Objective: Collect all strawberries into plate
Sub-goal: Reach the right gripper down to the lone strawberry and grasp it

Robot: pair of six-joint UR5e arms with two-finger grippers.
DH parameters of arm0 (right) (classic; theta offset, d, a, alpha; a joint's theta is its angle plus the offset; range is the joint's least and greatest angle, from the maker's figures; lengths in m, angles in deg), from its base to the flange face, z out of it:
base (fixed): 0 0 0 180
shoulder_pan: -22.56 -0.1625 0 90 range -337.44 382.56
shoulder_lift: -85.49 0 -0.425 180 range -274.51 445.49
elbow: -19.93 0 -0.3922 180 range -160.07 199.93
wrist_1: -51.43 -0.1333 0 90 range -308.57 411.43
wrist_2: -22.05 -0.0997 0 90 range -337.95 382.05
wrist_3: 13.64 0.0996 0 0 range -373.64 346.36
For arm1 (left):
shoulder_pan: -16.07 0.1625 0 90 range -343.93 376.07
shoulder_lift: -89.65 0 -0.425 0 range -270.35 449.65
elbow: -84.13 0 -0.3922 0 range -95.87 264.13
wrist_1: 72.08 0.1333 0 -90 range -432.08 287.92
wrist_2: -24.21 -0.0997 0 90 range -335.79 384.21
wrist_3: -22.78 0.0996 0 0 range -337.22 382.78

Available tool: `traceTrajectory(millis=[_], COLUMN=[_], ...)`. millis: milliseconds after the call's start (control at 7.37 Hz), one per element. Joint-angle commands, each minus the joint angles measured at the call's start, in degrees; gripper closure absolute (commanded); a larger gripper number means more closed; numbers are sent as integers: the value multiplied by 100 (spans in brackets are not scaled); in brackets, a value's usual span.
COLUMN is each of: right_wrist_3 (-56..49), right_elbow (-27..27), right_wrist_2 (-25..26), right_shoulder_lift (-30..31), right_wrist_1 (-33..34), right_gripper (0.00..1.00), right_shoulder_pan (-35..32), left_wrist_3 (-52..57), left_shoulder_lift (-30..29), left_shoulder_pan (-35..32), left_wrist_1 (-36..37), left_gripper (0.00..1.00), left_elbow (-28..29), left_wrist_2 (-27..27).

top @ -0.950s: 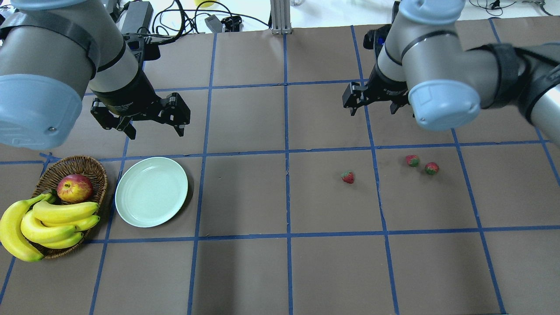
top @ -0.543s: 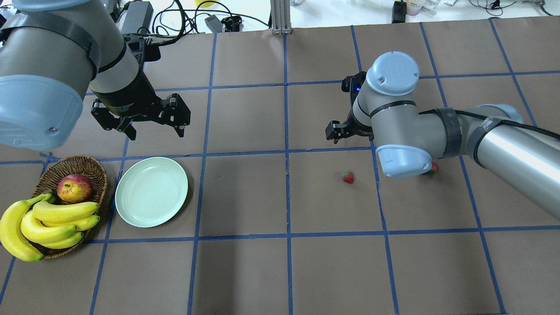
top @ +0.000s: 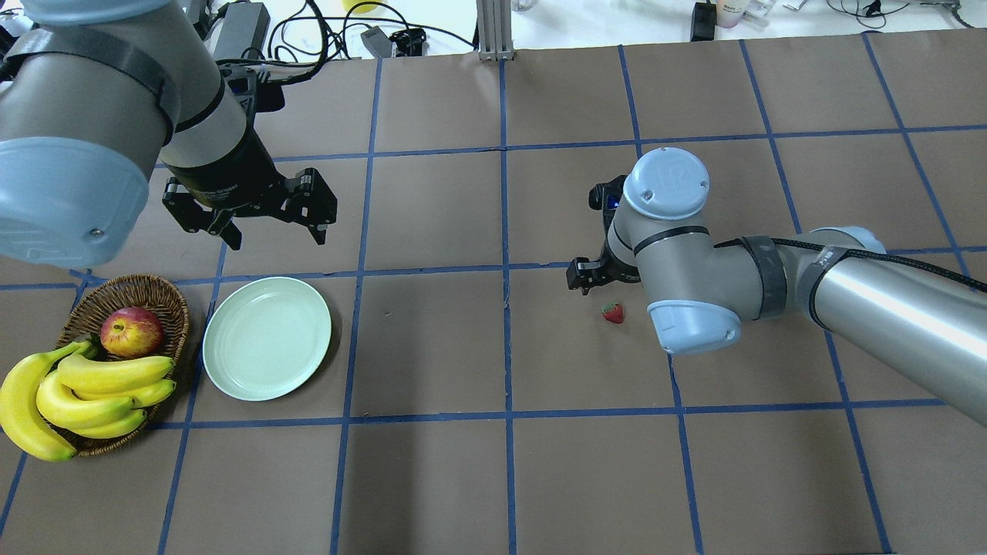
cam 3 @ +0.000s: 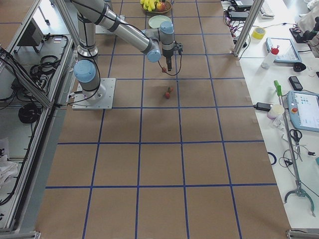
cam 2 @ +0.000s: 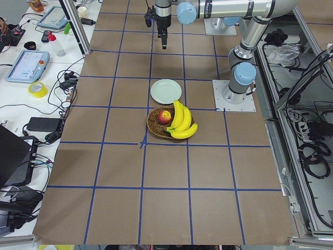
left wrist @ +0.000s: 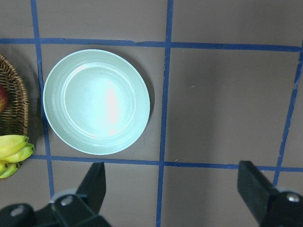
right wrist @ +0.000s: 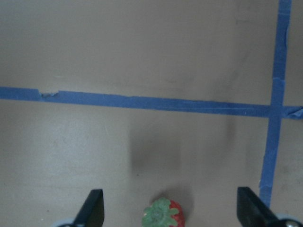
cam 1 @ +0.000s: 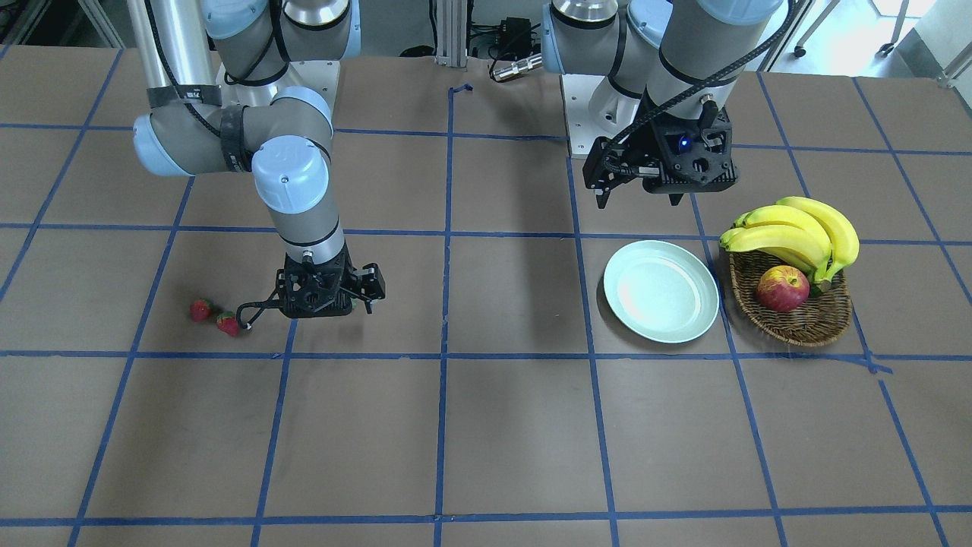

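One strawberry [top: 613, 312] lies right of the table's middle, just in front of my right gripper [top: 595, 275]. The right wrist view shows that strawberry [right wrist: 162, 213] low between the open fingers [right wrist: 93, 206]. Two more strawberries [cam 1: 200, 309] [cam 1: 228, 324] lie close together beside the right gripper [cam 1: 325, 310]; the right arm hides them in the overhead view. The pale green plate [top: 267, 338] [cam 1: 661, 290] sits at the left and holds nothing. My left gripper [top: 275, 233] hangs open behind it, and the left wrist view looks down on the plate [left wrist: 97, 101].
A wicker basket [top: 158, 287] left of the plate holds an apple [top: 131, 330] and a bunch of bananas [top: 85, 385]. Blue tape lines grid the brown table. Cables and power bricks [top: 243, 29] lie past the far edge.
My right arm has swung forward and down toward the single strawberry, and now covers the other two in the overhead view. The left arm has barely moved.
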Motion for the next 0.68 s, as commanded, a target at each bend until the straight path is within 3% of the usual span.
traceTrajectory(millis=[0, 136, 271, 543], right_wrist_3=[0, -9, -1, -9], right_elbow=[143, 222, 231, 223], right_wrist_2=[-21, -12, -21, -12], right_shoulder_lift=[-12, -47, -56, -82], right_wrist_1=[-17, -17, -17, -26], right_gripper=[7, 8, 15, 56], right_shoulder_pan=[-44, -44, -44, -44], left_wrist_3=[5, -4, 5, -4], left_shoulder_lift=[8, -10, -10, -10], left_shoulder_pan=[-7, 1, 1, 1], left_wrist_1=[-8, 0, 1, 18], left_gripper=[0, 0, 0, 0], left_elbow=[-14, -14, -14, -5], left_wrist_2=[0, 0, 0, 0])
